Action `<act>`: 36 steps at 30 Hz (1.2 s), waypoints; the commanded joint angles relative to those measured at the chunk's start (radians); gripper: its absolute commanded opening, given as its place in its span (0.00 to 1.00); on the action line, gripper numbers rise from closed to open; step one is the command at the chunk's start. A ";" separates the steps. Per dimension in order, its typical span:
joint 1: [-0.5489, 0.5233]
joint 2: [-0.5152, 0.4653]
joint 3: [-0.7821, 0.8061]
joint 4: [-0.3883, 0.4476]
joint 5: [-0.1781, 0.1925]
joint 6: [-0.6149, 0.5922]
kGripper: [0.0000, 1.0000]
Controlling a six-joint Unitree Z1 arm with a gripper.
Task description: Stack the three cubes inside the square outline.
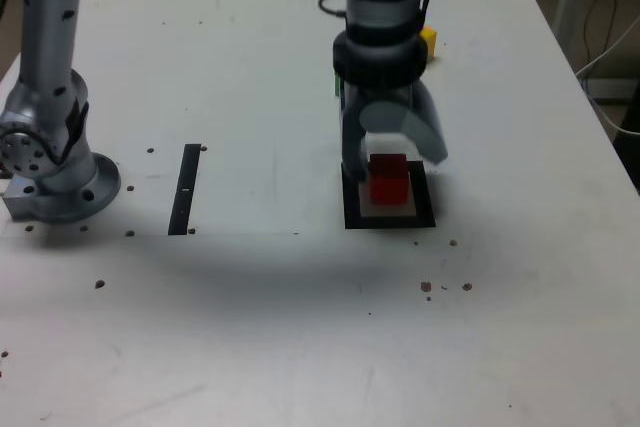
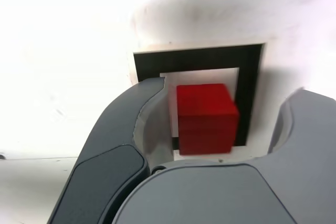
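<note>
In the exterior view, the red cube (image 1: 389,178) sits inside the square outline (image 1: 390,215) on the desk (image 1: 300,327), with the tool (image 1: 392,152) straddling it; a yellow cube (image 1: 429,40) lies well beyond the outline, partly hidden by the arm (only a sliver of the green cube can be made out, at the arm's left edge).

In the wrist view, the tool (image 2: 220,124) is released, jaws spread clear of the red cube (image 2: 206,118), which rests within the outline (image 2: 197,59). Best to lift straight up, so neither jaw nudges the cube.

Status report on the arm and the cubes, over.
Gripper open, straddling the red cube. Red cube sits inside the square outline. Yellow cube behind the arm, partly hidden. Green mostly hidden behind the arm.
</note>
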 commanded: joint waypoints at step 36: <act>0.462 0.352 -0.661 0.328 0.263 0.854 0.99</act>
